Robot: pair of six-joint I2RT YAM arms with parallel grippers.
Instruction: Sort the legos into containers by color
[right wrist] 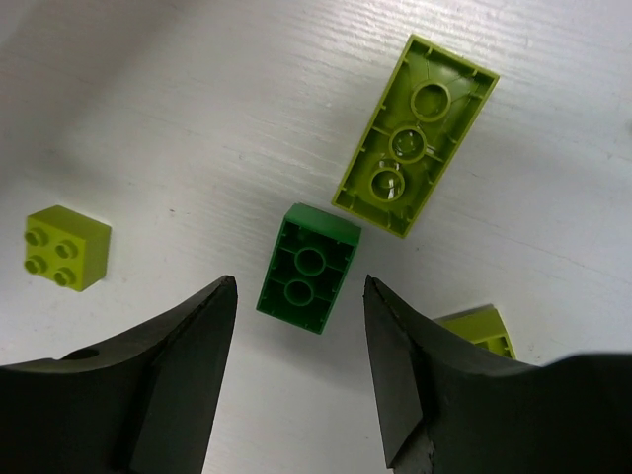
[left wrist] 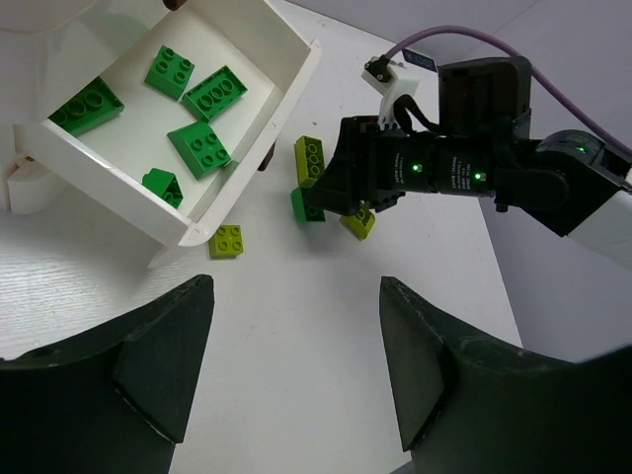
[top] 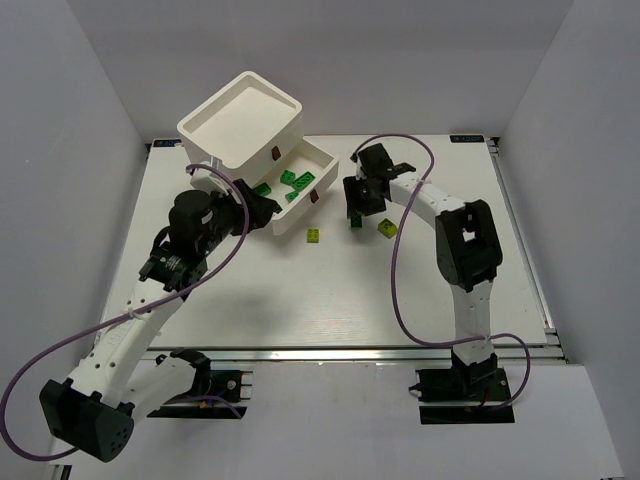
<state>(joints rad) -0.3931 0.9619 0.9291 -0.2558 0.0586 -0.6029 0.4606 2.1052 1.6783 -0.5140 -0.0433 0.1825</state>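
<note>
The white drawer unit [top: 240,118] stands at the back left. Its lowest drawer [top: 330,158] is pulled out and holds several green legos [left wrist: 206,148]. My right gripper [top: 357,214] hangs open just above the table. A green brick [right wrist: 308,267] lies underside up on the table just beyond its fingertips, untouched. A long yellow-green brick [right wrist: 415,136] lies beyond it, also underside up. A small yellow-green brick [right wrist: 66,247] sits to the left and another [right wrist: 479,328] sits by the right finger. My left gripper [left wrist: 296,365] is open and empty beside the drawer's front [left wrist: 259,133].
Brown pull tabs [top: 313,197] mark the drawer fronts. A yellow-green brick [top: 314,236] lies on the table in front of the drawer and another [top: 386,228] lies right of my right gripper. Purple cables loop from both arms. White walls enclose the table.
</note>
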